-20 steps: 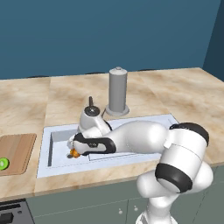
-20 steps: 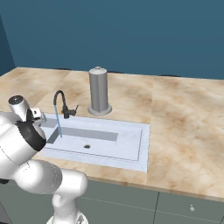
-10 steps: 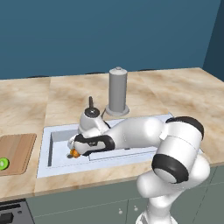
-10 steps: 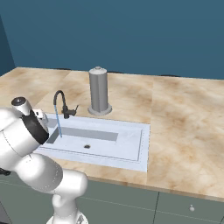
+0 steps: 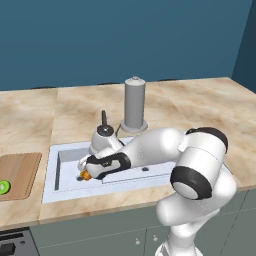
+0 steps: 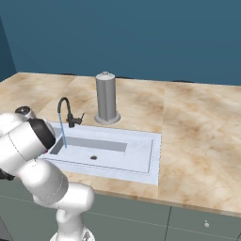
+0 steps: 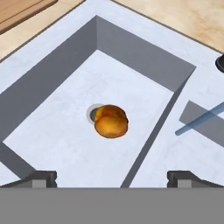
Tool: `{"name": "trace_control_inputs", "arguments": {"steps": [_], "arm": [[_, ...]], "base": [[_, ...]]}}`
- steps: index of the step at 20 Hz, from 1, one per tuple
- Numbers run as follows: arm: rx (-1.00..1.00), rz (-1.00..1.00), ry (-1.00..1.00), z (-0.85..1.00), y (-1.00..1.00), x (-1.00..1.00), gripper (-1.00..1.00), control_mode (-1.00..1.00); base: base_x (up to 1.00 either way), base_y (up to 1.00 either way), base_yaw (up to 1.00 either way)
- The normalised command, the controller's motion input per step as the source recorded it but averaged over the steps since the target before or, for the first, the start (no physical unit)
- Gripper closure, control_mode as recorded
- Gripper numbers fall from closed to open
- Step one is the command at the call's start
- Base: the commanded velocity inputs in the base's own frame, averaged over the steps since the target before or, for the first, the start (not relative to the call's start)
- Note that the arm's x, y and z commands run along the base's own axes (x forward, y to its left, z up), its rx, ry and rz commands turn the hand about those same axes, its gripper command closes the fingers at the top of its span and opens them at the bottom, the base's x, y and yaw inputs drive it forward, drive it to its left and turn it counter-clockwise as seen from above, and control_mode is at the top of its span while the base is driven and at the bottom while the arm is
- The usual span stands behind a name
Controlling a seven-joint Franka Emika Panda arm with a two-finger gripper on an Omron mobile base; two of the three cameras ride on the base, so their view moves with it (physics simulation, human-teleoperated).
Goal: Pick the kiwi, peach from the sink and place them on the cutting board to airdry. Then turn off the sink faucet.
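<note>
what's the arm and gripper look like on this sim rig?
Glossy white rounded arm links with black bands at the joints; no cables or markings visible. The gripper ends in two small dark grey blocky fingertips.

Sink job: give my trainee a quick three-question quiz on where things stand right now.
1. True or false: the kiwi already lies on the cutting board.
2. Where does the peach sit? A) on the counter B) in the sink, partly over a drain hole C) between shut fingers
3. Fill in: the sink faucet is ____, judging by the blue stream.

Key: 1 true. 2 B; the open gripper hovers above it. 3 running.
</note>
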Motion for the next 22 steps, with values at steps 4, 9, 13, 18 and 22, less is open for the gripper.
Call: {"name": "trace_control_inputs", "arguments": {"steps": [4, 9, 13, 18, 22], "arm": [[0.0, 0.0, 0.0, -0.08, 0.0, 0.09, -1.0, -1.0], [0.0, 0.0, 0.0, -0.08, 0.03, 0.06, -1.0, -1.0], [0.0, 0.0, 0.0, -0.14, 0.13, 0.04, -1.0, -1.0], [0.0, 0.0, 0.0, -0.15, 0.19, 0.05, -1.0, -1.0], [0.0, 0.0, 0.0, -0.12, 0.2, 0.1, -1.0, -1.0]], "base": [[0.0, 0.0, 0.0], [0.0, 0.0, 0.0], [0.0, 0.0, 0.0], [0.0, 0.0, 0.0], [0.0, 0.0, 0.0]]}}
